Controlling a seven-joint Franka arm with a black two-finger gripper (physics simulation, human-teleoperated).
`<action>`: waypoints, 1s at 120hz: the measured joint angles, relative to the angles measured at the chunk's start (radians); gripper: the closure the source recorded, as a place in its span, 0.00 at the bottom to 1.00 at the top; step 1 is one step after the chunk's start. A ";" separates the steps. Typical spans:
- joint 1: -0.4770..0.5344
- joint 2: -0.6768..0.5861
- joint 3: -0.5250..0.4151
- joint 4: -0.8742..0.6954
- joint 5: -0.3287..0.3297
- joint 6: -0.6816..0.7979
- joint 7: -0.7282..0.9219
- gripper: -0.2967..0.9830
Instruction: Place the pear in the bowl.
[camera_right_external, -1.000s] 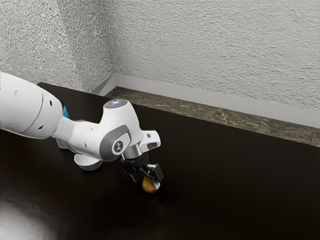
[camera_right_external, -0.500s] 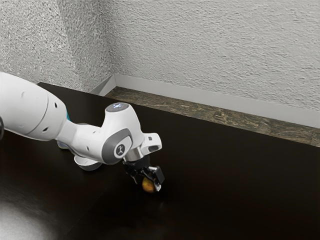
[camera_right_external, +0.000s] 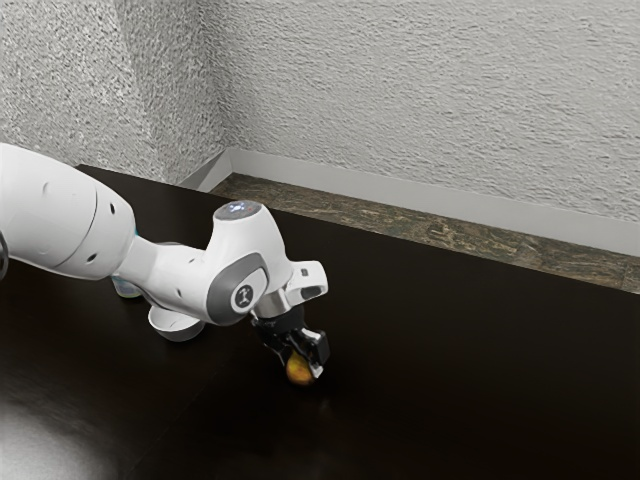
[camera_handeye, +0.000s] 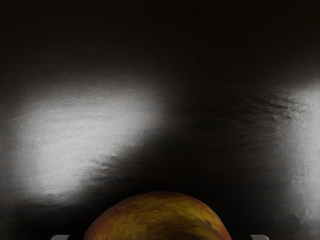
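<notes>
Pear (camera_handeye: 157, 217) lies between the parted jaws of our gripper (camera_right_external: 302, 366) (gaps show on both sides), so we likely need only close

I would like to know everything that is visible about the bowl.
The bowl is round, plain and whitish, its outer wall shaded grey; the material looks smooth and hard. It stands upright on the dark table, which is all I see touching it. The arm hides part of its rim.
</notes>
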 joint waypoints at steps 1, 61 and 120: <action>0.000 0.000 0.000 0.000 0.000 0.000 0.000 0.43; 0.000 -0.002 0.000 -0.001 0.005 0.001 -0.006 0.51; -0.001 -0.013 0.002 -0.001 0.043 0.006 -0.069 0.70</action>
